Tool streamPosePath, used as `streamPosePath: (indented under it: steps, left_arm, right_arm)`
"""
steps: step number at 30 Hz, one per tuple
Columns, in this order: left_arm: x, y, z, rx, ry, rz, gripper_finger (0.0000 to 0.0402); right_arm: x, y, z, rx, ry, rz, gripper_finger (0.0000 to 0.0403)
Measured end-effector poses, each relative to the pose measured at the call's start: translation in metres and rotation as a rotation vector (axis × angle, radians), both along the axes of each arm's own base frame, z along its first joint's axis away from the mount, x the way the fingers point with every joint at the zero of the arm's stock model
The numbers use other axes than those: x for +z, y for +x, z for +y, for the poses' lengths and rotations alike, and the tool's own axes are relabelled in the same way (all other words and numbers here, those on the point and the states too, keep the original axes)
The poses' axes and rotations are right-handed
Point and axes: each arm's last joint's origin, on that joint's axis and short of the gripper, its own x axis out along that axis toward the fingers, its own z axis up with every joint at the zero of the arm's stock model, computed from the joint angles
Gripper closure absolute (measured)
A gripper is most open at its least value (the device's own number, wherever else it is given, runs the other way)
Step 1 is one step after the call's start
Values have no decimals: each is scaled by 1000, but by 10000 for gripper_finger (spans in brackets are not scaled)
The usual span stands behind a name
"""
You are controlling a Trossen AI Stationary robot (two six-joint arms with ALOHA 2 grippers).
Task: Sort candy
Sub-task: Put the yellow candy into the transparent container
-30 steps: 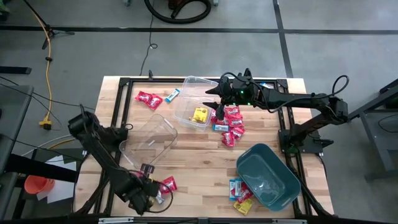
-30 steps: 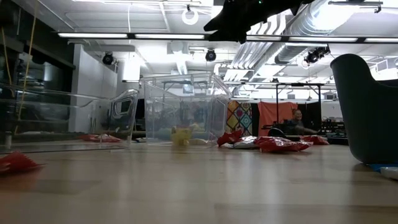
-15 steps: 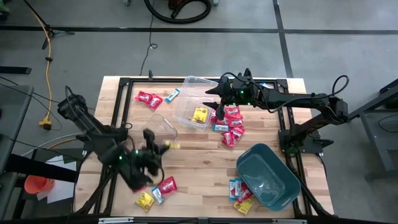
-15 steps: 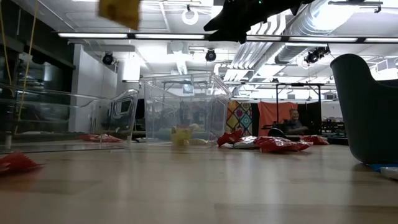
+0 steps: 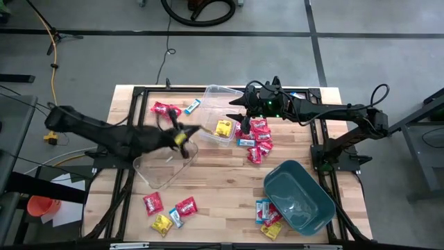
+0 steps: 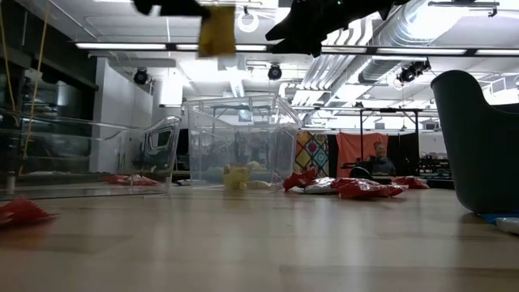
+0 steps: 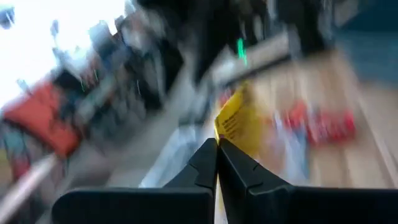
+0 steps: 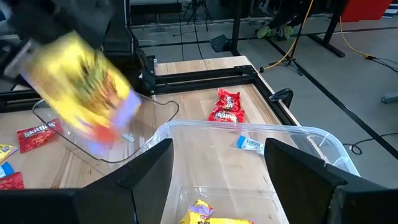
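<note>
While my left gripper [image 5: 182, 137] carries a yellow candy packet [image 6: 217, 29] pinched between its closed fingers, I have it in the air between the two clear tubs, above the near tub [image 5: 165, 160]. The far tub [image 5: 220, 123] already has one yellow packet [image 5: 223, 128] inside, so I judge this one belongs there too. To do it well, I should bring the packet fully over the rim before I let it go, and keep low, because my right gripper [image 5: 239, 110] hangs just beside that tub with its fingers partly open and nothing in them.

The other candy lies around the table: red packets [image 5: 259, 139] in a pile to the right of the far tub, some more [image 5: 170, 212] at the near edge, and a few by the teal bin [image 5: 299, 194]. On one red packet [image 8: 37, 134] I can read "Skittles", I think; the other wrappers are too blurred to read.
</note>
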Motion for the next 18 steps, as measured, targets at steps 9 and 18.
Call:
streamPosePath:
  steps: [9, 18]
  left_arm:
    - [-11, -1, 76, -43, -97, -203, 401]
    - [-34, 16, 101, -58, -181, -177, 401]
  right_arm:
    - [0, 0, 0, 0, 0, 1, 153]
    - [0, 0, 0, 0, 1, 3, 153]
